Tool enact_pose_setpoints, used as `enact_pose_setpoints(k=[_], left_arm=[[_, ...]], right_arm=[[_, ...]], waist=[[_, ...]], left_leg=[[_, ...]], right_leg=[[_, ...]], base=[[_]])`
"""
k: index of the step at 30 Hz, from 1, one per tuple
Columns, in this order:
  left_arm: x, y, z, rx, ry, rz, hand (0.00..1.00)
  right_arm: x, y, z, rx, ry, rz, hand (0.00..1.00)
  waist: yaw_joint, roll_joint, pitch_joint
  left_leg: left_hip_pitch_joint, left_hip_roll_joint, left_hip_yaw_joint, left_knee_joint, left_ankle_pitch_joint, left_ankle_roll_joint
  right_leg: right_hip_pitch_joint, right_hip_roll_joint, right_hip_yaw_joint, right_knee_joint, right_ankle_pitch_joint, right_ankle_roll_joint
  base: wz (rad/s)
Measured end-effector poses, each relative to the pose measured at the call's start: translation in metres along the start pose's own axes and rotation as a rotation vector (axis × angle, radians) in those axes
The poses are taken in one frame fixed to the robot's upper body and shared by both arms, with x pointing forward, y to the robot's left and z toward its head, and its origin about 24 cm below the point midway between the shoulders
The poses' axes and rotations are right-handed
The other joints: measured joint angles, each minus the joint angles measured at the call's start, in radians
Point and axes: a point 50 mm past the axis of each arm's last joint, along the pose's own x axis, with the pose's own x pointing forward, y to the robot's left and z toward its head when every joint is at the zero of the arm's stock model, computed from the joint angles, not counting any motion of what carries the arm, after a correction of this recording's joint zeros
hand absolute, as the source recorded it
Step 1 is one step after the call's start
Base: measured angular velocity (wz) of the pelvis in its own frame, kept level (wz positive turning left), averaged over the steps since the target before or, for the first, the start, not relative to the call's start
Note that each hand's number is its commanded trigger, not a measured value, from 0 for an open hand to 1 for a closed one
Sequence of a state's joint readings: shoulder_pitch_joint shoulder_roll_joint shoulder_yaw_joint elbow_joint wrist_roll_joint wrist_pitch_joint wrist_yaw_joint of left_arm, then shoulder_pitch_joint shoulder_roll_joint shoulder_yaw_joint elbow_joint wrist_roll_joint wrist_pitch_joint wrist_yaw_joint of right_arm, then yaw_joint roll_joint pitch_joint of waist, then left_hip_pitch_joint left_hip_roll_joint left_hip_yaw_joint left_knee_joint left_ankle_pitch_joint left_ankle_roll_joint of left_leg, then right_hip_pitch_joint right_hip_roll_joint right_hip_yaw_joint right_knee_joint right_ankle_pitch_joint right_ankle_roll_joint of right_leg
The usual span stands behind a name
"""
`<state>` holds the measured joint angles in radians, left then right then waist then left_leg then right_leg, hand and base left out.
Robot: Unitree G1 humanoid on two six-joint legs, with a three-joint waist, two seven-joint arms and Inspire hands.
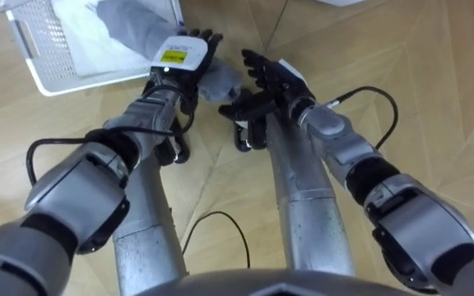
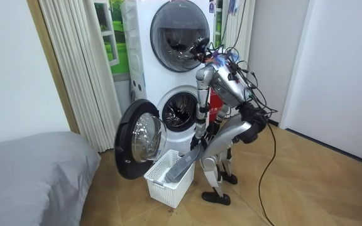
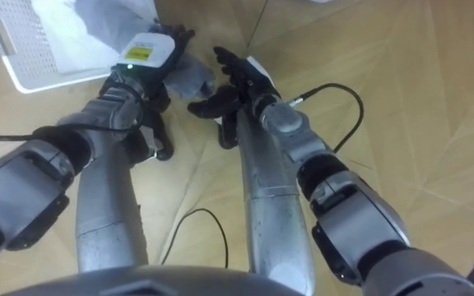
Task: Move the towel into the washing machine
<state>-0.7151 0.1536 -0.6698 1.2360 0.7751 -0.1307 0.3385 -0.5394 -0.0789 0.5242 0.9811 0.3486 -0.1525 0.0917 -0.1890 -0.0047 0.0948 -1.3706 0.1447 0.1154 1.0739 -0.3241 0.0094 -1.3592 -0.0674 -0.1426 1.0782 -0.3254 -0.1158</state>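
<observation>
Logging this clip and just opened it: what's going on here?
The robot bends over a white basket on the wooden floor before the washing machine, whose door stands open. Its left hand is open at a grey towel that trails out of the basket. Its right hand is open beside the towel's bunched end. The towel is not yet in the machine.

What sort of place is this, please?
Likely a home laundry corner: two stacked front-loading machines, the lower one's door open, a white laundry basket with a grey towel, and a bed nearby.
</observation>
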Motion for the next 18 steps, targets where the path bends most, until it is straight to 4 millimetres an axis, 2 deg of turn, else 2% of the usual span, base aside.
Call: enact_pose_setpoints(k=[8, 18], left_arm=[[0.0041, 0.0089, -0.0061, 0.052, 0.024, -0.028, 1.00], [-0.0002, 0.0009, -0.0100, 0.087, 0.015, -0.063, 1.00]], right_arm=[[0.0023, -0.0004, 0.0063, 0.006, -0.014, 0.011, 0.00], [0.0035, -0.0014, 0.0103, 0.057, -0.029, 0.005, 0.00]], waist=[[-0.009, -0.009, 0.0068], [-0.013, -0.010, 0.0070]], left_leg=[[-0.008, 0.001, -0.004, 0.005, -0.017, -0.005], [-0.033, -0.005, -0.005, 0.010, -0.023, -0.002]], right_leg=[[-0.006, 0.003, -0.001, 0.001, -0.016, 0.001], [-0.024, -0.004, -0.003, 0.002, -0.030, 0.008]], base=[[0.00], [0.01]])
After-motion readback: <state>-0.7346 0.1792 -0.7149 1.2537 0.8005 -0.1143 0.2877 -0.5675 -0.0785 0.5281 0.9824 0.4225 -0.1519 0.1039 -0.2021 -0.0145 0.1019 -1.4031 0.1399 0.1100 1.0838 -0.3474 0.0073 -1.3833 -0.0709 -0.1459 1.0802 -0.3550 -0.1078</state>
